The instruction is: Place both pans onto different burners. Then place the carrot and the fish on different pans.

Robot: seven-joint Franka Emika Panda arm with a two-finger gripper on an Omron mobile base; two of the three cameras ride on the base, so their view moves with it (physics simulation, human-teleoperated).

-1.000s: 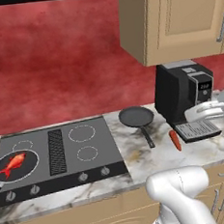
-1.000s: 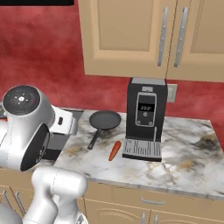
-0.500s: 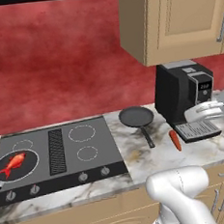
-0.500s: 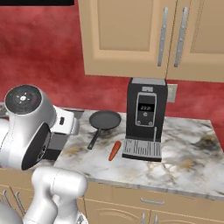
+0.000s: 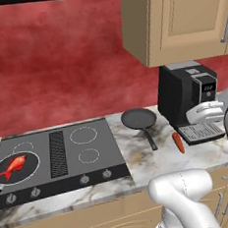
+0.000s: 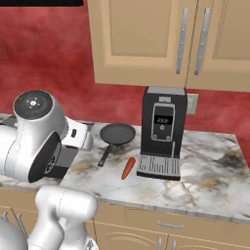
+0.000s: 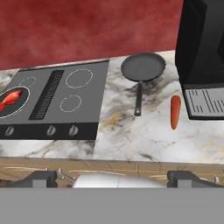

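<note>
- While one pan (image 5: 12, 167) holds the fish (image 5: 11, 166) on the cooktop's (image 5: 103, 161) front-left burner, we judge half done.
- Second pan (image 5: 139, 118) and carrot (image 5: 178, 142) lie on the bench (image 5: 140, 158), between cooktop and coffee machine.
- Claw (image 7: 112, 177) apart, empty.

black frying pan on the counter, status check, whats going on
Claw open, empty, well back from counter. Black frying pan off cooktop, beside coffee machine. Orange carrot by its handle. Red fish on left burner.
</note>
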